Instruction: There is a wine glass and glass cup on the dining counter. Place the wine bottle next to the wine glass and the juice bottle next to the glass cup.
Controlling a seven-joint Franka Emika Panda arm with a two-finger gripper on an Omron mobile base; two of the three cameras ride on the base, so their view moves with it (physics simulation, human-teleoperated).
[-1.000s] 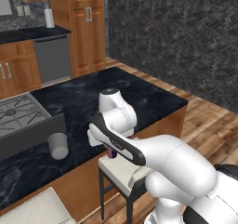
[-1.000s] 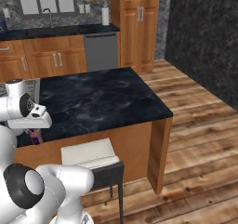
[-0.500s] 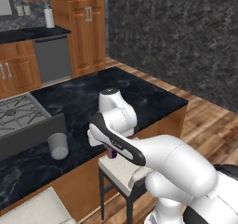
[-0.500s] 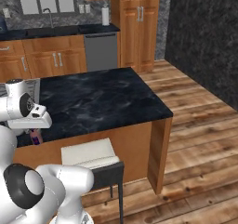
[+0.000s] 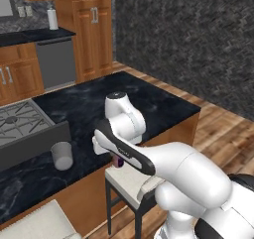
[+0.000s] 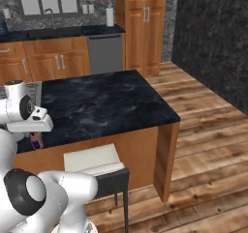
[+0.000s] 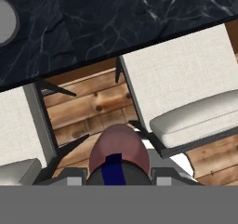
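Observation:
My gripper (image 7: 119, 179) is shut on the small red-pink juice bottle (image 7: 120, 149), which hangs over the gap between two stools, just off the front edge of the dining counter (image 7: 116, 18). From the left base view the juice bottle (image 5: 118, 161) peeks out below the hand at the dining counter's (image 5: 154, 101) front edge. The glass cup (image 5: 62, 155) stands upright on the black top to its left, beside the cooktop; its rim shows as the glass cup (image 7: 4, 21) in the hand view. In the right base view the juice bottle (image 6: 36, 141) hangs under the hand. The wine glass and wine bottle are out of view.
A white-cushioned stool (image 5: 130, 182) stands under the counter's edge below the hand, and a second stool (image 5: 34, 224) sits further left. The cooktop (image 5: 20, 119) is set into the island. Wall cabinets and a dishwasher (image 6: 104, 53) line the back. Wooden floor (image 6: 208, 145) lies to the right.

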